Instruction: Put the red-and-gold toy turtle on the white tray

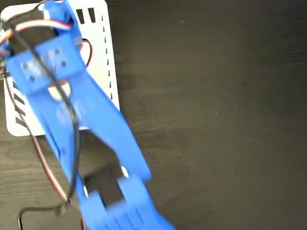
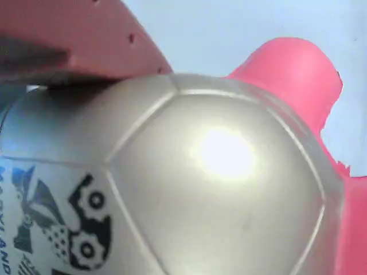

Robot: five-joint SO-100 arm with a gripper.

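The turtle [image 2: 218, 189] fills the wrist view, its shell tight under a finger [image 2: 74, 40], so the fingers seem clamped on it. In the fixed view the blue arm [image 1: 81, 115] reaches over the white tray [image 1: 106, 57]. Lower gently, then release. The tray's contents are hidden.

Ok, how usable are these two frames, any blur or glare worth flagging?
Fixed view: the blue arm is soft with blur over the white tray, and the dark table is evenly lit. Wrist view: the turtle fills the frame at very close range, with a bright glare spot on its shell and its edges slightly out of focus.
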